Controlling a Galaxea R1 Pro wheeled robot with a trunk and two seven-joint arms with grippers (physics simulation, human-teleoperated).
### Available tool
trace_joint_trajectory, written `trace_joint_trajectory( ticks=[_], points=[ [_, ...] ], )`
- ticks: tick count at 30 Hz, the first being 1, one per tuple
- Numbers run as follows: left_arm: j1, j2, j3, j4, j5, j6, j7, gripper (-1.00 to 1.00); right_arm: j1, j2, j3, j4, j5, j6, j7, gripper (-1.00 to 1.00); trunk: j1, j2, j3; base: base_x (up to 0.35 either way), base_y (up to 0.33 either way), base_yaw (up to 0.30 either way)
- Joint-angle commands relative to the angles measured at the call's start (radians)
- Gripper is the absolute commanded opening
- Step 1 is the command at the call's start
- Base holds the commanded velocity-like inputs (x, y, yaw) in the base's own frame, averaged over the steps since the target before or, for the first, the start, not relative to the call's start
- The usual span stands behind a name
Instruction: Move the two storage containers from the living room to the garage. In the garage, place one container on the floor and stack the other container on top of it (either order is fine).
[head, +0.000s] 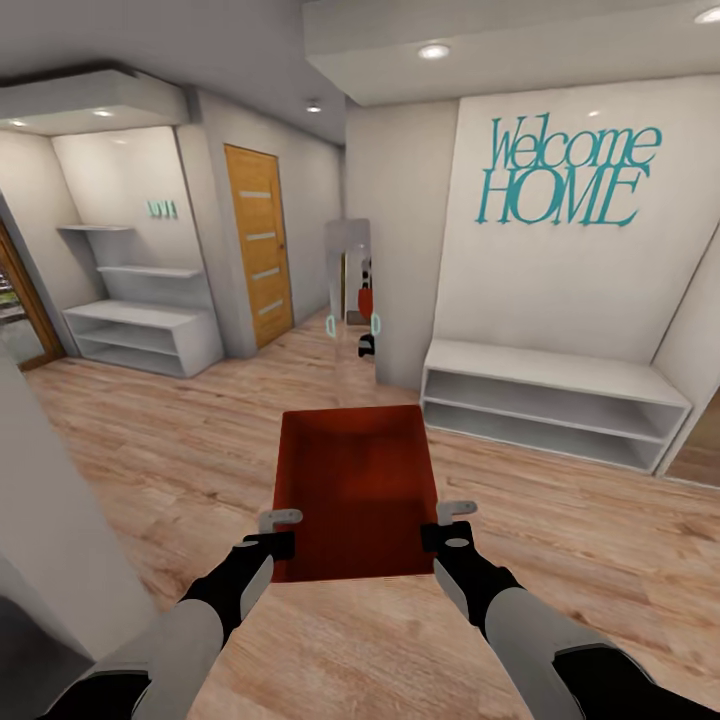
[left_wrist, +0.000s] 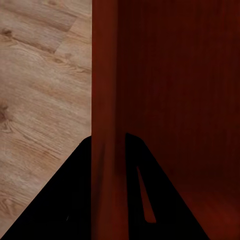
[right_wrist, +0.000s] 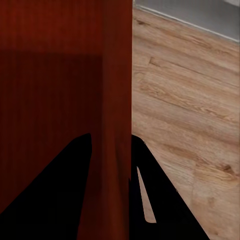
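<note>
One red-orange storage container (head: 355, 490) hangs in the air in front of me, held level above the light wood-plank floor. My left gripper (head: 281, 532) is shut on its left wall near the front corner. My right gripper (head: 446, 524) is shut on its right wall. In the left wrist view the red wall (left_wrist: 104, 115) runs between the dark fingers (left_wrist: 75, 200). The right wrist view shows the same grip, with the wall (right_wrist: 118, 100) pinched between the fingers (right_wrist: 150, 200).
A white low shelf bench (head: 550, 400) stands under the "Welcome HOME" wall at right. Another white shelf unit (head: 140, 335) fills the alcove at left. An orange-wood door (head: 258, 245) and a narrow passage with a mirror (head: 347, 270) lie ahead. A grey wall edge (head: 50, 540) is close at left.
</note>
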Motion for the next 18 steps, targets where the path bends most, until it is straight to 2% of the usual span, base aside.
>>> trace_joint_trajectory(
  ticks=[1, 18],
  points=[
    [-0.001, 0.031, -0.017, -0.005, 0.008, -0.020, 0.003, -1.00, -0.001, -0.012, 0.008, 0.004, -0.019, 0.005, -0.002, -1.00, 0.001, -0.002, -0.002, 0.322, 0.000, 0.000],
    [-0.001, 0.032, -0.017, -0.002, 0.008, -0.020, 0.003, -1.00, -0.001, -0.012, 0.008, 0.004, -0.019, 0.005, -0.002, -1.00, 0.001, -0.002, -0.002, 0.322, 0.000, 0.000]
  ],
)
